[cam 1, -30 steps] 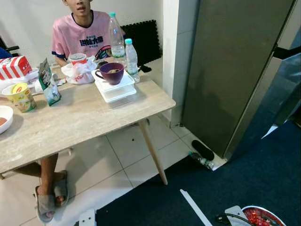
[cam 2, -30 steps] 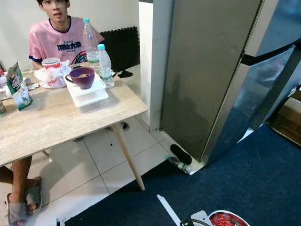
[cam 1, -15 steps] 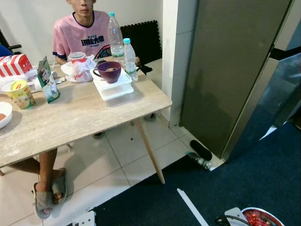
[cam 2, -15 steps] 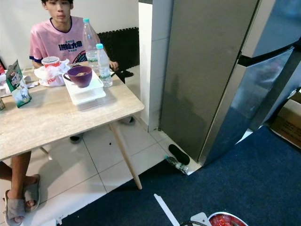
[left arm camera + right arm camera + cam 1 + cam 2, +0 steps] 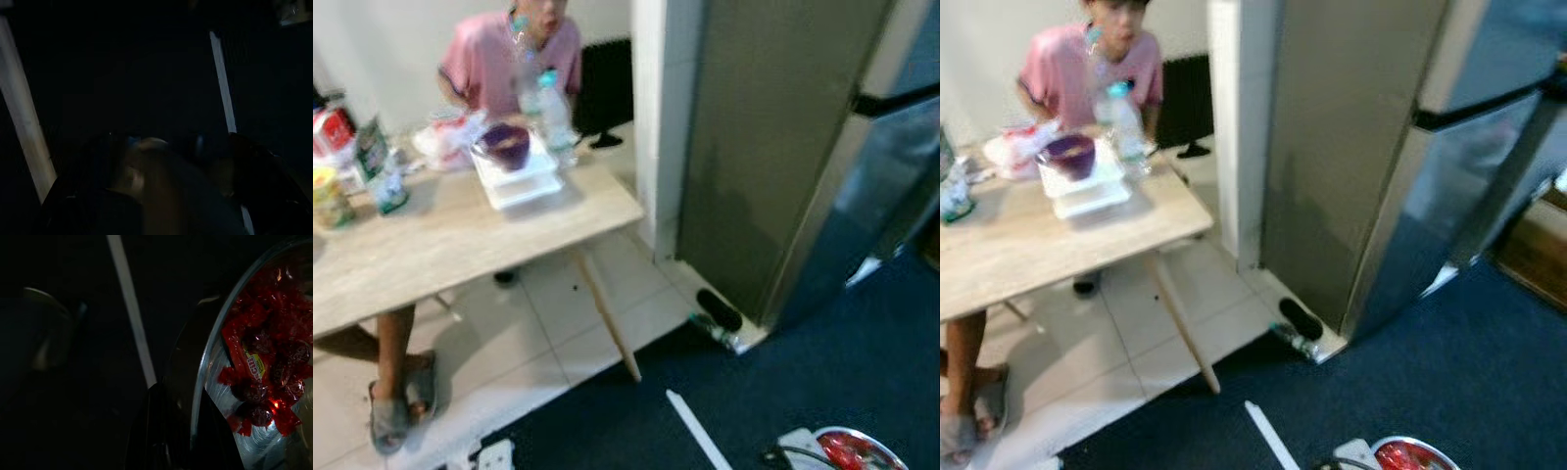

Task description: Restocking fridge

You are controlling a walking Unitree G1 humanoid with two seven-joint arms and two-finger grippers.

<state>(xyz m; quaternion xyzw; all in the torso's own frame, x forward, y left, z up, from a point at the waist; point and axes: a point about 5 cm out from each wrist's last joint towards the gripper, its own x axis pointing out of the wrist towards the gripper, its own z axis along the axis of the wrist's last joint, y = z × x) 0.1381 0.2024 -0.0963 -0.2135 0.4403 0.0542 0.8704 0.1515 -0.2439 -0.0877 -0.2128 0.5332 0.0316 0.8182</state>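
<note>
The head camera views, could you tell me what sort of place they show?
Most likely a home kitchen or dining corner: a tall steel fridge beside a tiled pillar, a dining table with bottles, a purple bowl and snack packs, and a person seated behind it.

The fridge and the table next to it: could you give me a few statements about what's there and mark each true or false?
1. The fridge stands with its doors shut. True.
2. A purple cup sits on white containers on the table. True.
3. Nobody sits at the table. False: a person in a pink shirt sits behind it.
4. The metal bowl holds green apples. False: it holds red-wrapped sweets.
5. A bottle lies on the floor beside the fridge's base. True.
</note>
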